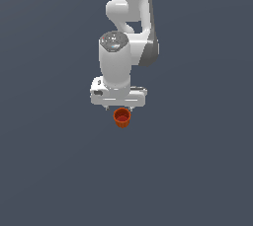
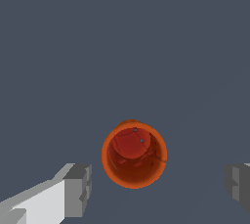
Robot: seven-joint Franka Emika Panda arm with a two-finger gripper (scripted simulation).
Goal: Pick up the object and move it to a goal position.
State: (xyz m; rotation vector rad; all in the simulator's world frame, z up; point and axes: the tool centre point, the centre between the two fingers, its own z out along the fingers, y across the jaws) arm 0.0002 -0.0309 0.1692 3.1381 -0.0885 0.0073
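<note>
The white arm (image 1: 129, 18) reaches down over a plain dark grey surface (image 1: 49, 170), and at its end the gripper (image 1: 118, 107) hangs with its jaws spread wide; nothing is between them yet. In the wrist view the two grey fingers (image 2: 78, 189) stand well apart, one on each side of the cup (image 2: 134, 154), and neither touches it. The cup stands upright on the surface, mouth up, just below the gripper and a little forward of the line between the fingertips — not yet enclosed. It is small and round, narrower than the gripper, with an orange-red wall and a darker red inside. I judge it to be light and stiff, probably smooth and a little slippery, and its sides seem to taper. The best hold is likely across the outer wall on two opposite sides, somewhat below the rim — there the fingers should meet it squarely.
</note>
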